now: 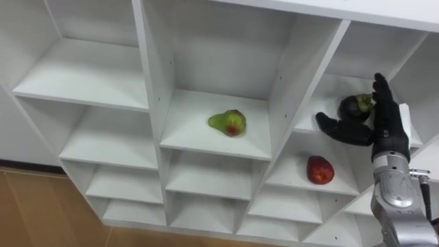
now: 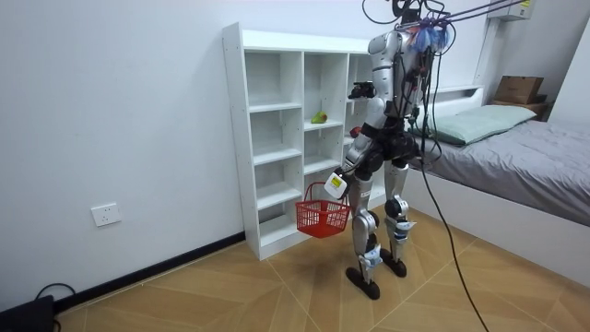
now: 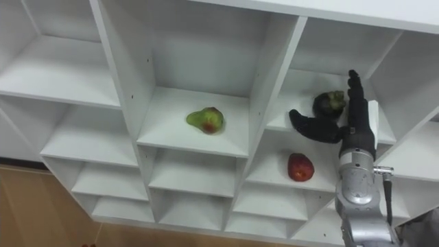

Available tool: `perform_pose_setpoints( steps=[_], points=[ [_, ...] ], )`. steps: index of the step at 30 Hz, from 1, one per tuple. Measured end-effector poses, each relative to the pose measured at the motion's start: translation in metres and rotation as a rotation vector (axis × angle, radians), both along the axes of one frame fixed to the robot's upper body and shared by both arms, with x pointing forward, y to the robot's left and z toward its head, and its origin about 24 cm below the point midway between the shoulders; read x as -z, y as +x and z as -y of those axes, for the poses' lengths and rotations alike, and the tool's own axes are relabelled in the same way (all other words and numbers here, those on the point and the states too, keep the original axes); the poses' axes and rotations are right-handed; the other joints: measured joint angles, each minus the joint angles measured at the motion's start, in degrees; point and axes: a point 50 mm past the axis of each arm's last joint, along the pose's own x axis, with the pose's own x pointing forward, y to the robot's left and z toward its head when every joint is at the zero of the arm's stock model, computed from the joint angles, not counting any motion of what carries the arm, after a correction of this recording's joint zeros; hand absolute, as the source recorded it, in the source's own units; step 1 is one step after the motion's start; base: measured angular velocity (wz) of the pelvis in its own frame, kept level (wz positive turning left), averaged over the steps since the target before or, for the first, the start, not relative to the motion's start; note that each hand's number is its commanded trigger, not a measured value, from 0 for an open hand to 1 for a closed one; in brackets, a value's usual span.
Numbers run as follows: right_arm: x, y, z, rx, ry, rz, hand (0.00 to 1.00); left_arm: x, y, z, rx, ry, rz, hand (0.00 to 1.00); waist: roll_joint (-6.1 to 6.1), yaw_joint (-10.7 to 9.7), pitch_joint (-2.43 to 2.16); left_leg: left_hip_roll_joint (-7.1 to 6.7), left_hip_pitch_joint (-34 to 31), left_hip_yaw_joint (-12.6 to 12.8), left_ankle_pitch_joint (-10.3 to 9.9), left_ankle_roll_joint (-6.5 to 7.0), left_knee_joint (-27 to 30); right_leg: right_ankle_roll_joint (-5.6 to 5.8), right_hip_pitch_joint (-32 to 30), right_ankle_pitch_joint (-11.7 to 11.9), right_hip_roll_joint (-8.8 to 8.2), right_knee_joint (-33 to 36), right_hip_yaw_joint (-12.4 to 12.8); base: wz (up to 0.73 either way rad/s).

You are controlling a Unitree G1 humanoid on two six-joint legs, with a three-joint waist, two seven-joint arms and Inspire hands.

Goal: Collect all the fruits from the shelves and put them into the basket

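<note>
While I am holding the robot at the white closet, its right hand is hovering spread flat, just beside a dark round fruit.
A green-and-red pear is lying in the middle compartment and a red apple on the shelf below the hand; the left hand is gripping a red basket.

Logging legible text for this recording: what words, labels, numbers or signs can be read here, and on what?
None can be read.
White shelf unit, pear, red apple, dark fruit: no print shows.
Red basket: no label shows.
White tag above the basket: mark too small to read.
Cardboard box behind the bed: any print too small to read.
</note>
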Motion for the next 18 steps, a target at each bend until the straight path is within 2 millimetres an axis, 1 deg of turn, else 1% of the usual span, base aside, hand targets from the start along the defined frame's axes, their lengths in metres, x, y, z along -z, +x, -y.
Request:
perform_pose_setpoints(
  steps=[2, 6, 11, 12, 13, 14, 15, 16, 18],
  points=[
    [0.001, 0.0, 0.001, -0.007, 0.0, -0.007, 0.0, 0.0, 0.001, 0.0, 0.002, 0.001, 0.002, 1.0, 0.0, -0.45, -0.03, -0.23, -0.09, -0.56, 0.03, 0.06, 0.19, 0.01, 0.28, 0.0, -0.19, -0.01, -0.69, 0.16],
    [0.003, 0.005, 0.001, -0.029, 0.002, -0.025, 0.0, 0.0, -0.002, -0.003, 0.0, 0.006, -0.018, 1.0, -0.12, -1.16, -0.11, -0.37, -0.13, -0.68, 0.2, 0.1, 0.24, 0.0, 0.35, 0.0, -0.3, 0.05, -0.74, 0.01],
    [0.004, 0.004, 0.001, -0.047, 0.008, -0.04, 0.0, 0.0, -0.007, -0.004, 0.004, 0.007, -0.046, 1.0, -0.33, -1.36, -0.26, -0.46, -0.13, -0.73, 0.23, 0.14, 0.25, 0.0, 0.38, 0.0, -0.38, 0.07, -0.73, 0.0],
    [0.004, 0.004, 0.002, -0.049, 0.015, -0.044, 0.07, 0.0, -0.008, -0.005, 0.003, 0.007, -0.054, 1.0, -0.43, -1.36, -0.32, -0.44, -0.12, -0.73, 0.23, 0.15, 0.25, 0.0, 0.38, 0.0, -0.38, 0.07, -0.73, 0.0],
    [0.004, 0.004, 0.002, -0.051, 0.017, -0.046, 0.28, 0.0, -0.009, -0.005, 0.003, 0.007, -0.058, 1.0, -0.47, -1.36, -0.35, -0.44, -0.11, -0.73, 0.23, 0.15, 0.25, 0.0, 0.38, 0.0, -0.37, 0.07, -0.73, 0.0],
    [0.004, 0.004, 0.002, -0.054, 0.022, -0.049, 0.51, 0.0, -0.009, -0.006, 0.002, 0.007, -0.063, 1.0, -0.5, -1.37, -0.37, -0.43, -0.11, -0.74, 0.23, 0.15, 0.26, 0.0, 0.39, 0.0, -0.38, 0.06, -0.75, 0.0],
    [0.005, 0.004, 0.003, -0.056, 0.022, -0.051, 0.86, 0.0, -0.009, -0.006, 0.003, 0.007, -0.065, 1.0, -0.5, -1.38, -0.36, -0.44, -0.1, -0.75, 0.23, 0.15, 0.26, 0.0, 0.4, 0.0, -0.39, 0.06, -0.78, 0.0],
    [0.007, 0.003, 0.003, -0.062, 0.022, -0.06, 1.0, 0.0, -0.009, -0.006, 0.003, 0.009, -0.07, 1.0, -0.5, -1.42, -0.37, -0.44, -0.04, -0.8, 0.23, 0.15, 0.28, 0.0, 0.51, 0.0, -0.39, 0.05, -0.79, 0.0],
    [0.009, 0.001, 0.007, -0.063, 0.013, -0.074, 1.0, 0.0, -0.01, -0.007, 0.006, 0.015, -0.08, 1.0, -0.54, -1.48, -0.38, -0.45, 0.05, -0.8, 0.23, 0.15, 0.39, 0.0, 0.66, 0.0, -0.4, 0.05, -0.76, 0.0]
  ],
)
